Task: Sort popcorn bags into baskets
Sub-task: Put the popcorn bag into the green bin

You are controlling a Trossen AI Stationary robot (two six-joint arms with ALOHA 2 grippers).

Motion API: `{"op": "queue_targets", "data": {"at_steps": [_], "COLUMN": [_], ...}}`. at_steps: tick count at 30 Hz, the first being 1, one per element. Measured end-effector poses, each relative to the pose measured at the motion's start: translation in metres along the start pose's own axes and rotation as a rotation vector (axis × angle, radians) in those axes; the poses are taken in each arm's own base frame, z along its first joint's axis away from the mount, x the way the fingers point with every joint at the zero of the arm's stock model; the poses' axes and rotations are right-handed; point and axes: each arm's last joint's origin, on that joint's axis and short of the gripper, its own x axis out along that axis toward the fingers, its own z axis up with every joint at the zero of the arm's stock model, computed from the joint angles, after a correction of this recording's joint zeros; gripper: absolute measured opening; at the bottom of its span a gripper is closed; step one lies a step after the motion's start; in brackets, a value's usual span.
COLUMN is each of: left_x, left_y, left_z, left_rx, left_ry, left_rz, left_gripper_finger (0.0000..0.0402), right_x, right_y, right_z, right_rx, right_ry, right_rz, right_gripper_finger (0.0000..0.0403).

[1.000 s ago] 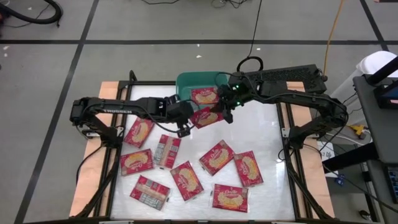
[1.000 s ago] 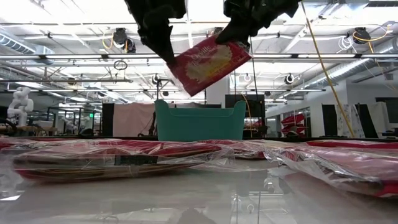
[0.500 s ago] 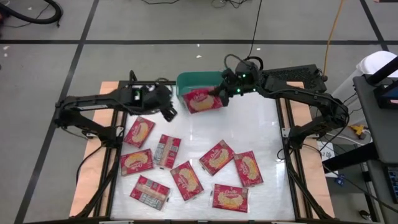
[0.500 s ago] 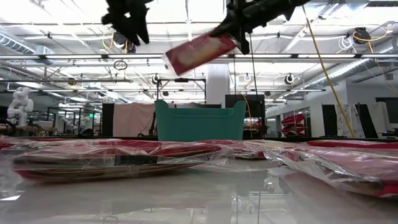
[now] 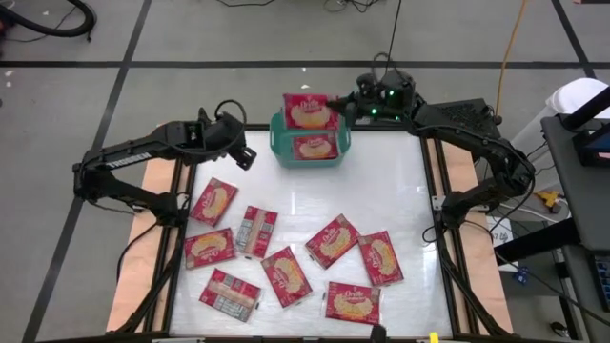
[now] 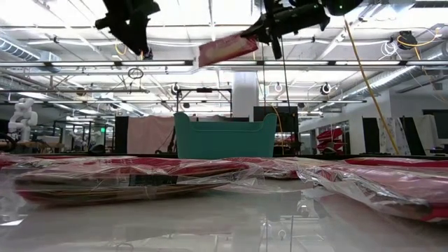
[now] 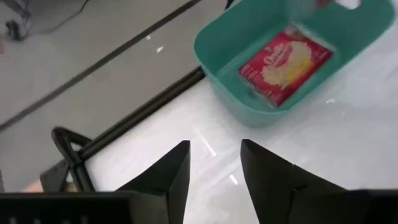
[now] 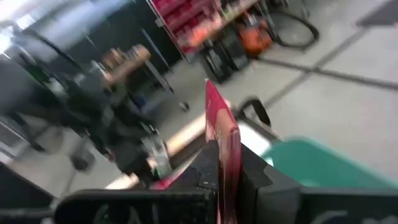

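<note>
The right gripper (image 5: 345, 107), clamped on one edge of a popcorn bag (image 5: 309, 110) above the basket (image 5: 335, 155), probably suits this light, floppy, slippery packet

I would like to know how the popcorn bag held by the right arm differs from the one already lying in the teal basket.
The held popcorn bag hangs in the air, pinched at one edge by the right end effector; the bag in the basket lies flat on the bottom, touched by nothing. The held bag sits over the far rim of the teal basket, while the other lies inside its walls. Both are red packets showing the popcorn picture face up.
</note>
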Motion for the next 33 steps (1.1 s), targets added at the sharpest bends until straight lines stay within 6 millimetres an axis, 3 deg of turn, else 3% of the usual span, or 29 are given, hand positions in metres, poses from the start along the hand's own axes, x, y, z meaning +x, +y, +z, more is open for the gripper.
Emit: {"op": "queue_targets", "data": {"at_steps": [7,12,26,33], "left_x": [0.027,0.033,0.034,0.034], "left_y": [-0.007,-0.009,-0.01,-0.01], "left_z": [-0.01,-0.016,-0.016,-0.016], "left_rx": [-0.076,-0.099,-0.1,-0.13], "left_ry": [0.055,0.079,0.091,0.095], "left_rz": [-0.097,-0.129,-0.147,-0.147], "left_gripper_finger": [0.0142,0.0143,0.0143,0.0143], "right_x": [0.002,0.011,0.058,0.073], "right_y": [-0.021,-0.04,-0.107,-0.13], "right_z": [0.023,0.026,-0.021,-0.045], "right_rx": [0.032,0.054,0.222,0.303], "right_ry": [-0.041,0.007,0.178,0.25], "right_rz": [0.084,0.119,0.021,-0.026], "right_gripper_finger": [0.0007,0.0007,0.0008,0.0008]}}
